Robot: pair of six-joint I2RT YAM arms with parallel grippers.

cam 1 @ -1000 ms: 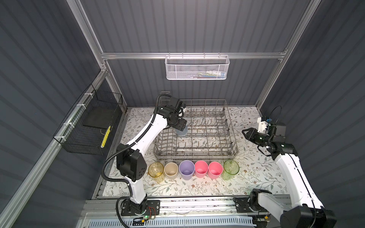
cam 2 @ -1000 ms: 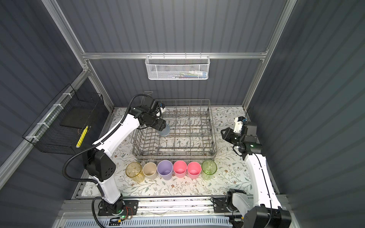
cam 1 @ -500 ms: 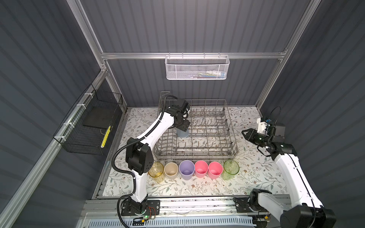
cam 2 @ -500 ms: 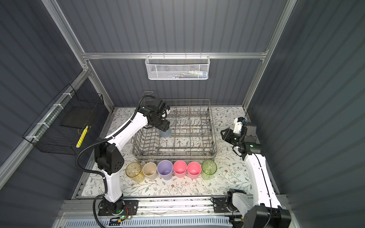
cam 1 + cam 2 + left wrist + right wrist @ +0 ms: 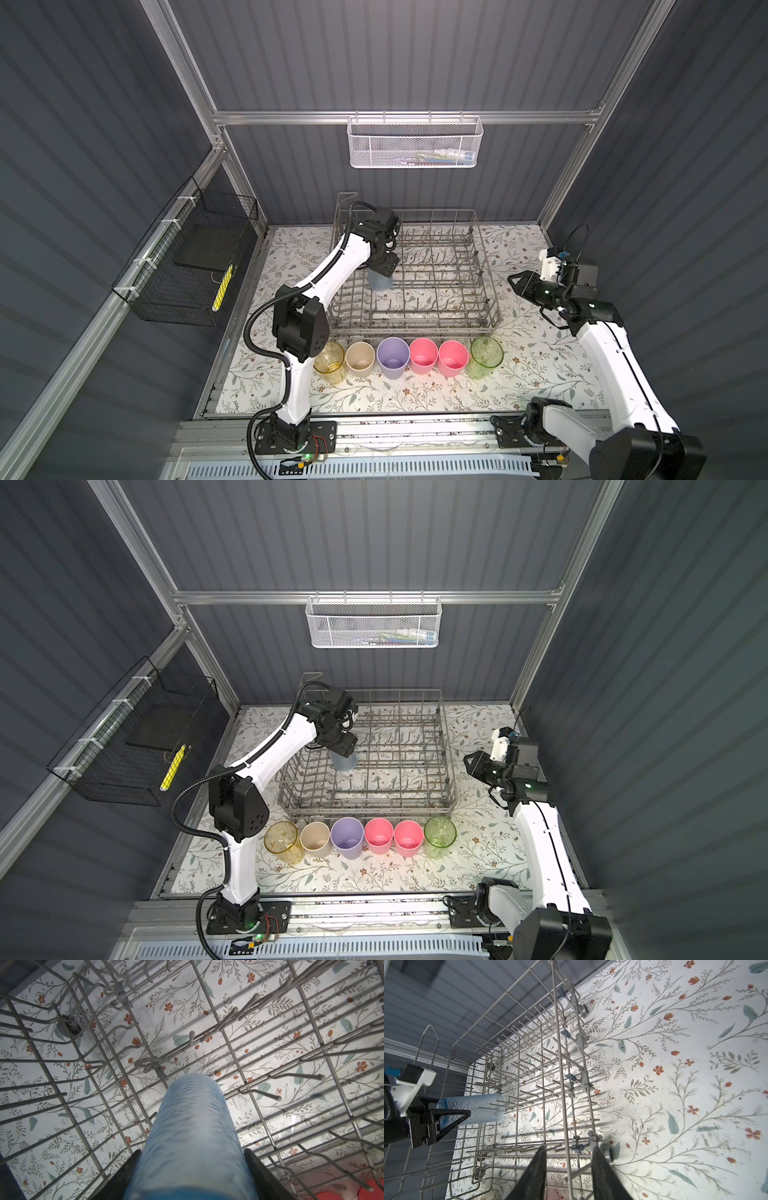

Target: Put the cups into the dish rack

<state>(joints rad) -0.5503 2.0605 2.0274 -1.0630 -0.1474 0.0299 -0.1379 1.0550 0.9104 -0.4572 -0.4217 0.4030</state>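
Now, your left gripper [image 5: 385, 269] clamps the blue-grey cup [image 5: 380, 283] down inside the dish rack [image 5: 415, 331], at its left side. Your right gripper [image 5: 515, 285] hangs just right of the rack, jaws partly apart and holding nothing. The six other cups [image 5: 393, 362] stand in a row before it.
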